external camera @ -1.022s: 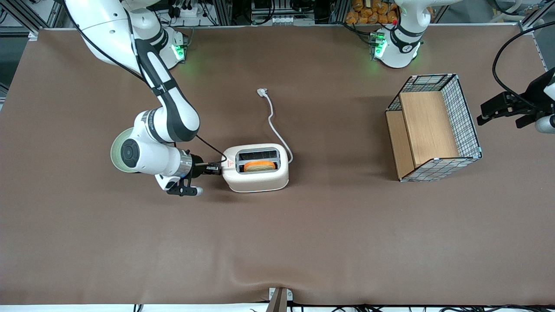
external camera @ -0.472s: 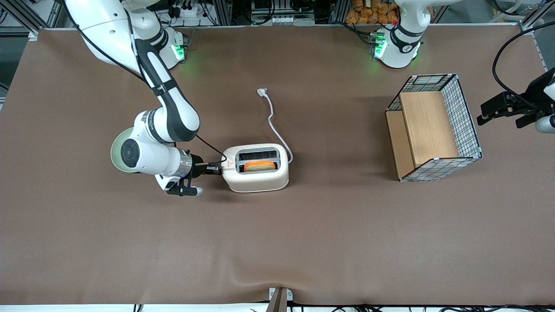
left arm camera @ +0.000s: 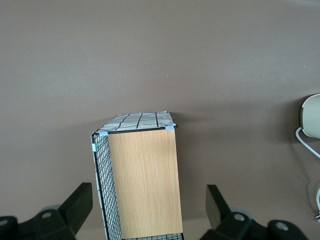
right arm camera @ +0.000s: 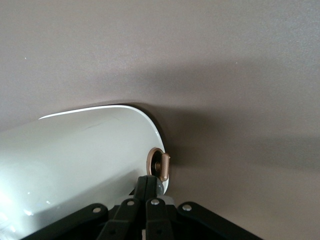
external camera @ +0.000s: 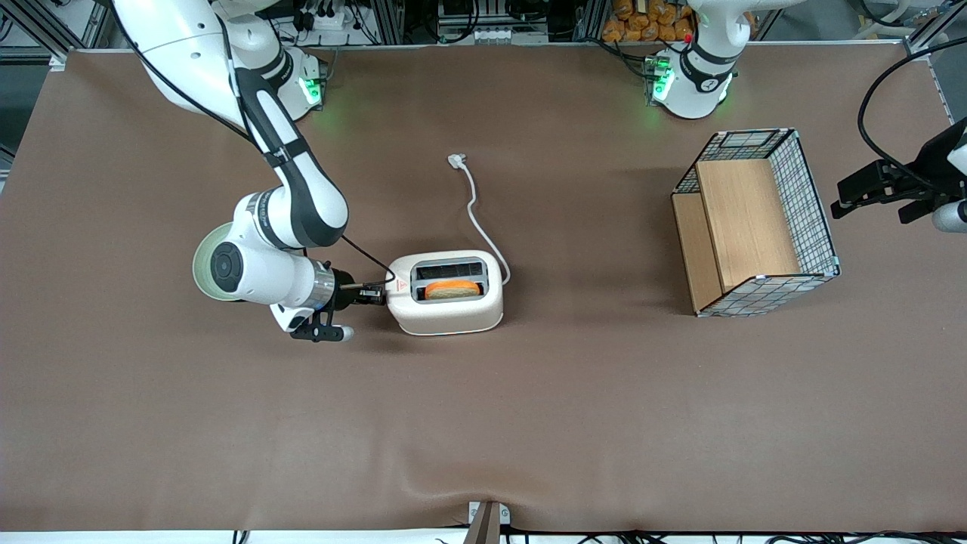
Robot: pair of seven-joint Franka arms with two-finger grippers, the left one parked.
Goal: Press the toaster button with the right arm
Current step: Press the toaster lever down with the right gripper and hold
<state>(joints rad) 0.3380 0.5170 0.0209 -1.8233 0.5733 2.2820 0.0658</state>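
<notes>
Reaching in low over the brown table [external camera: 529, 423], the right arm [external camera: 291, 196] is being held level, its gripper [external camera: 375, 295] pressed against the toaster's [external camera: 446, 313] narrow logo end near the table's middle. Its fingers [right arm camera: 146, 192] are being kept together, tips just beside the toaster button [right arm camera: 160, 166]. A bread slice [external camera: 452, 289] is being carried in the slot nearer the front camera.
</notes>
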